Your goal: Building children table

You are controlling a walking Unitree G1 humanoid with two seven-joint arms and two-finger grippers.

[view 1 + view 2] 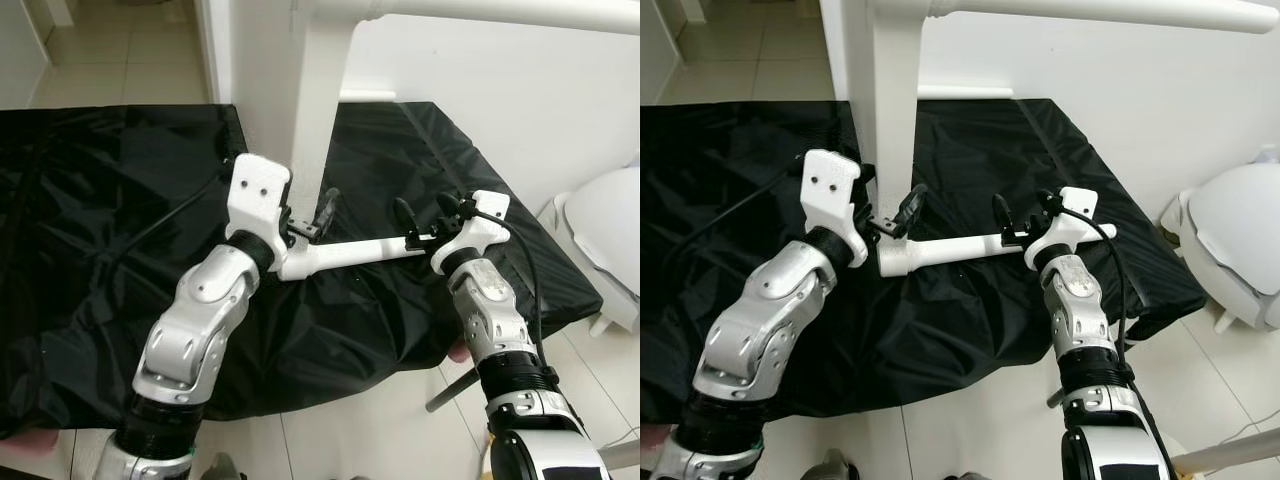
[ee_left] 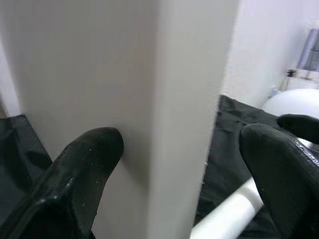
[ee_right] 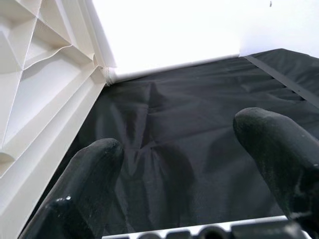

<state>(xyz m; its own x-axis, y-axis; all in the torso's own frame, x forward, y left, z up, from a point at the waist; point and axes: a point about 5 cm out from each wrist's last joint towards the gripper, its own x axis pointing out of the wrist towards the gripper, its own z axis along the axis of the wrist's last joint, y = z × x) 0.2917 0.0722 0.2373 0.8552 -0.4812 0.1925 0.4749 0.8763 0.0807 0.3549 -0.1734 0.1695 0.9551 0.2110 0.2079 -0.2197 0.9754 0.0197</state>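
Black sheet (image 1: 100,200) covers raised table top; white table frame (image 1: 315,90) stands on it, upright post rising to crossbar. White table leg (image 1: 350,255), attached at frame's lower corner, sticks out almost level over sheet, long axis running from left arm toward right arm. Left gripper (image 1: 310,222) sits at thick end, just beside post; fingers (image 2: 84,164) spread wide, straddling post, not clamped. Right gripper (image 1: 425,215) sits at thin end, fingers apart above leg. Both grippers equally near leg, one at each end.
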